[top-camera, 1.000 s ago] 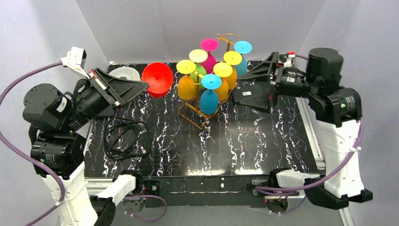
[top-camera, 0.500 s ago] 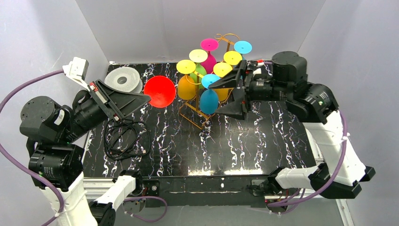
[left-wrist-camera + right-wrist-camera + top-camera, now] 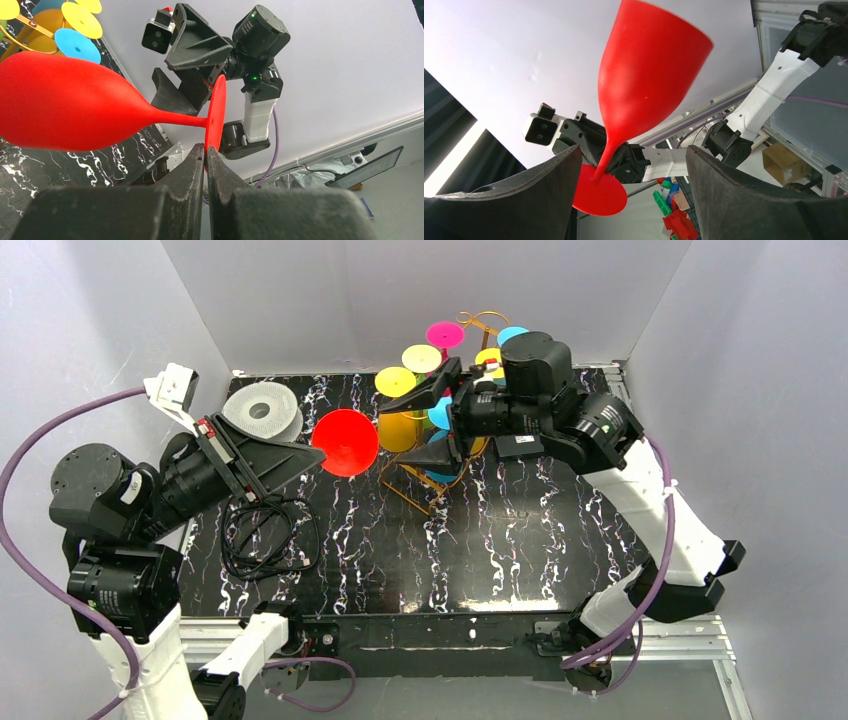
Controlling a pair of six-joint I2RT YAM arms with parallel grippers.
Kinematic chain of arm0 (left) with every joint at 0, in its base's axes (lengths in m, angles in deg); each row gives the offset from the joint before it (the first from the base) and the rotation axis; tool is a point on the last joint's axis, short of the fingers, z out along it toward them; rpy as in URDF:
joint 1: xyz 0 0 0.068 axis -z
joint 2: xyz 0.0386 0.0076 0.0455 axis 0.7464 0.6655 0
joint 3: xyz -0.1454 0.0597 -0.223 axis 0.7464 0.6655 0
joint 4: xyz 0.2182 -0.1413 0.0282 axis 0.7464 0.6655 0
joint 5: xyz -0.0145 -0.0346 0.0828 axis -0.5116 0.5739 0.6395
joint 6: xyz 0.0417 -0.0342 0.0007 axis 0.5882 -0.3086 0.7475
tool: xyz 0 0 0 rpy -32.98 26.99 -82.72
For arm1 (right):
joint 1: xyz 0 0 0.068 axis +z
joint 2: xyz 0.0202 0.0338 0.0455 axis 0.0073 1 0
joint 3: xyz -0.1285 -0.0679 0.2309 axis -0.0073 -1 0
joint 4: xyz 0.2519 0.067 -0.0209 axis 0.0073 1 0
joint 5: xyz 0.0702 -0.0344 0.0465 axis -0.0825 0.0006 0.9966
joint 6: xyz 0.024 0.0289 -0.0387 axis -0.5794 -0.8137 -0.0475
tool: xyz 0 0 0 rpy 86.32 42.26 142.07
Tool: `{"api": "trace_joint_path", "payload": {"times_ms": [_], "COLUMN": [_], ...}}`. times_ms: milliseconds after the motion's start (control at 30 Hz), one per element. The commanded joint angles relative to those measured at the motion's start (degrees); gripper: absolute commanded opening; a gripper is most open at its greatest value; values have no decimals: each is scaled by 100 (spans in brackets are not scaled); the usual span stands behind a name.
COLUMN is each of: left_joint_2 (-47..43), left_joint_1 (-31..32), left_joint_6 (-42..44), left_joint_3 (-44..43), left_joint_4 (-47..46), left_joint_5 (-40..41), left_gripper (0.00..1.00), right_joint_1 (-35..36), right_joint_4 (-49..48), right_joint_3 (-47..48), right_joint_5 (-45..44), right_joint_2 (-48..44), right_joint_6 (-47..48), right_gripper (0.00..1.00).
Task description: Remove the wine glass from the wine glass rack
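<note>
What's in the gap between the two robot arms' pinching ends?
The red wine glass: the left end effector pinches its foot, and the right wrist view shows it between the open fingers of the right end effector.

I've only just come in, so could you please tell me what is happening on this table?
The left hand pinches the foot of a red wine glass, holding it upside down in the air beside the wine glass rack, already off it. The right hand is open, facing the bowl, not touching. Other coloured glasses hang on the rack.
</note>
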Motion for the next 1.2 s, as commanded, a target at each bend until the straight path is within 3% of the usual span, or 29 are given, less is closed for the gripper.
{"api": "trace_joint_path", "payload": {"times_ms": [0,367,600,1000,1167], "left_joint_2": [-101,-101,-102,-209,-231], "left_joint_1": [-13,-11,-9,-13,-11], "left_joint_6": [46,-89,-161,-149,-137], "left_joint_3": [83,424,534,701,745], "left_joint_4": [-615,-1045,-1096,-1254,-1257], "left_joint_5": [-376,-446,-512,-530,-562], "left_gripper": [0,0,0,0,0], "right_joint_1": [297,693,825,986,1028], "right_joint_4": [-365,-628,-669,-831,-838], "right_joint_3": [428,500,774,915,926], "right_joint_5": [-169,-213,-250,-193,-171], "right_joint_2": [181,436,668,882,920], "right_joint_6": [-230,-299,-312,-318,-298], "right_gripper": [81,66,65,43,25]}}
